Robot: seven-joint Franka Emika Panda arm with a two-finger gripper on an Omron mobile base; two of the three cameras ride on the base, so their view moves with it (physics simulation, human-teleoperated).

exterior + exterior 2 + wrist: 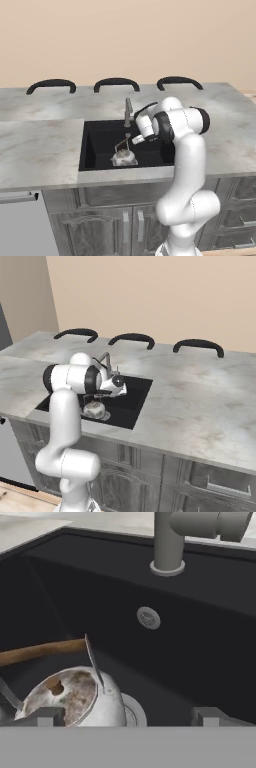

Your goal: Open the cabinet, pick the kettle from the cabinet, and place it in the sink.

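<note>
The kettle (123, 157), silver-white with an arched brown handle, stands upright on the floor of the black sink (100, 135). My gripper (134, 140) hangs open just above and to the right of it, touching nothing. From the right base the kettle (94, 410) sits in the sink (132, 401) below the gripper (112, 391). Along the hand, the kettle (75, 697) lies low and left by the left fingertip, and the gripper (127, 717) spans wide over the sink (200, 637) floor. The cabinet (100, 230) under the counter has its doors shut.
The silver faucet (128, 112) rises at the sink's back rim, close behind the hand. Three black chair backs (116, 82) line the far side of the marble counter (40, 145). Grey drawers (240, 215) sit at the right, a pale appliance front (20, 225) at the left.
</note>
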